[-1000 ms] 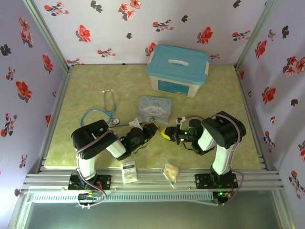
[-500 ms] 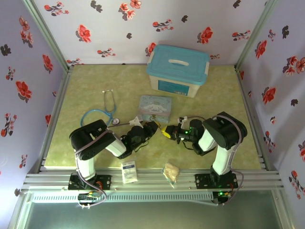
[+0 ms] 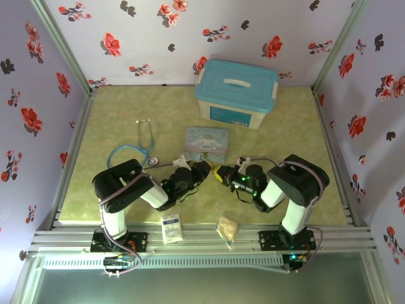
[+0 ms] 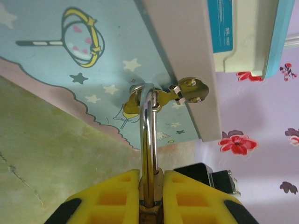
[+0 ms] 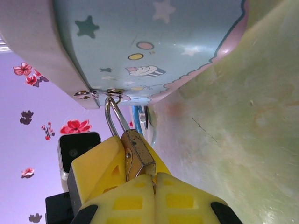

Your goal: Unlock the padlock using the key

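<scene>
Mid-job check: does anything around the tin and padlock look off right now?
One oddity: both end effectors are at the small brass padlock, which hangs through the latch of the pale blue cartoon tin. Left end effector pinches its brass body, right end effector's closed tips are at its bottom end. Any key between those fingers is hidden.

Robot lab test booth with floral-papered walls point(image 3: 158, 28), aluminium rail frame point(image 3: 202, 239), green table mat point(image 3: 120, 104)

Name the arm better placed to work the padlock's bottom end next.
Right, probably. The right tool, tips closed, meets the padlock at its brass base, while the left tool clamps its body, the shackle hooked on the tin.
</scene>
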Motion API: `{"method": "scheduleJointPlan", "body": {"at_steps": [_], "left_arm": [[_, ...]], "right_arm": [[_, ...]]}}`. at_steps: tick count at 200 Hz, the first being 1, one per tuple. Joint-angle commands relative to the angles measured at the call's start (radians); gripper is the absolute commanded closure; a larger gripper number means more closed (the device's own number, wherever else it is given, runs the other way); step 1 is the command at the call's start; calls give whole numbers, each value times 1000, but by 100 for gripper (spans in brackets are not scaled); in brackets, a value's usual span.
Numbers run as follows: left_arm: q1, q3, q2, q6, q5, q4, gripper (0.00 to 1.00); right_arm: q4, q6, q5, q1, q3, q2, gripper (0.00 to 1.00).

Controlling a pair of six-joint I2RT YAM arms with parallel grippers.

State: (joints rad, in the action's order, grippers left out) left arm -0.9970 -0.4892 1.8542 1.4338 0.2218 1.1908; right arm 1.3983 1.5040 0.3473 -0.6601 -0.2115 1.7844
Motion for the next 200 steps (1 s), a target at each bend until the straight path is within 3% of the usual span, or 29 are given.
{"method": "scheduleJointPlan", "body": {"at_steps": [1, 41, 53, 77, 93, 101, 147, 200], "left_arm": [[-32, -42, 3, 12, -73, 119, 100], [-48, -43, -4, 7, -73, 118, 100], [-46, -39, -3, 8, -67, 118, 100], [-42, -30, 0, 8, -56, 118, 100], [-35, -23, 2, 10, -51, 119, 100], [-31, -21, 2, 7, -49, 118, 100], [-13, -9, 9, 9, -43, 118, 100], [1, -1, 21, 14, -47, 118, 100]], "right_arm": [[-12, 2, -86, -33, -32, 14, 100], [-12, -37, -89, -35, -49, -7, 100], [-12, -42, -90, -36, -45, -19, 91], [-12, -58, -121, -36, 7, -40, 83], [-13, -61, -131, -38, 43, -43, 68], [-12, -58, -126, -38, 55, -40, 65], [-12, -72, -127, -39, 93, -57, 72], [-13, -70, -122, -41, 92, -60, 89]]}}
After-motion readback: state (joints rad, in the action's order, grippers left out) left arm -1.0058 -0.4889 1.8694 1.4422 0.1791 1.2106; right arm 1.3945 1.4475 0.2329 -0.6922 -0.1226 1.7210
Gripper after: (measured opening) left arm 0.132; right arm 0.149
